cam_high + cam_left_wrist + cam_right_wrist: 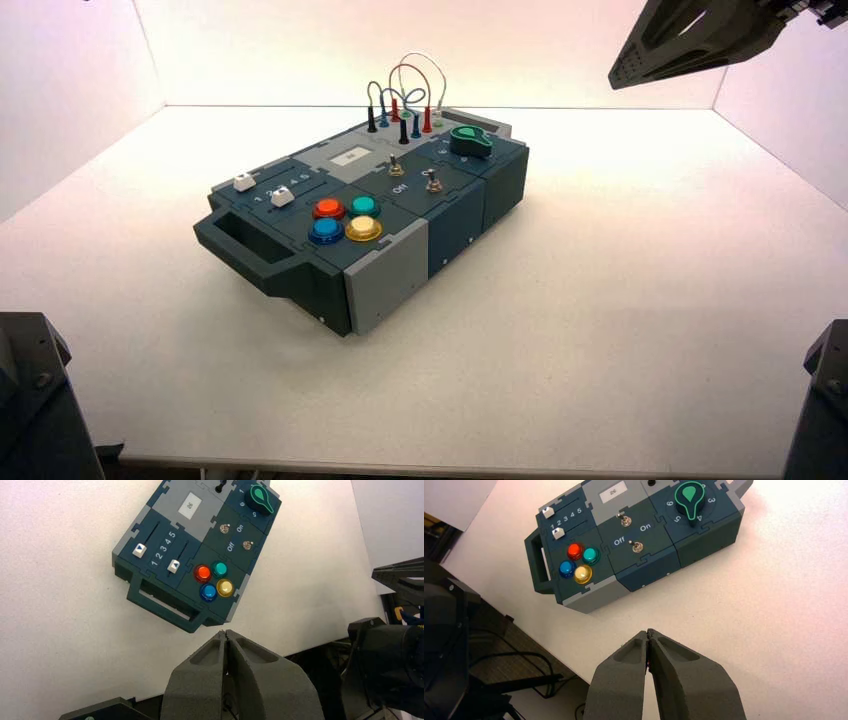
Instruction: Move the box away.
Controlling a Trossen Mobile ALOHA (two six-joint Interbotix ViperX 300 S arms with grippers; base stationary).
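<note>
The right gripper (pixel 690 40) hangs high at the upper right of the high view, above the open part of a plain white table (pixel 620 300); from here its fingers cannot be read. The box (pixel 370 215) sits turned at an angle on the table's left-centre, handle toward the near left, looped wires (pixel 405 95) at its far end. Pale walls (pixel 80 50) enclose the table on three sides. In the left wrist view, the left gripper (pixel 226 632) is closed and empty, held over the table edge, apart from the box (pixel 195 555). In the right wrist view, the right gripper (pixel 648 632) is likewise closed on nothing, above bare table near the box (pixel 639 540); dark floor and cables (pixel 519 665) lie beyond the edge.
</note>
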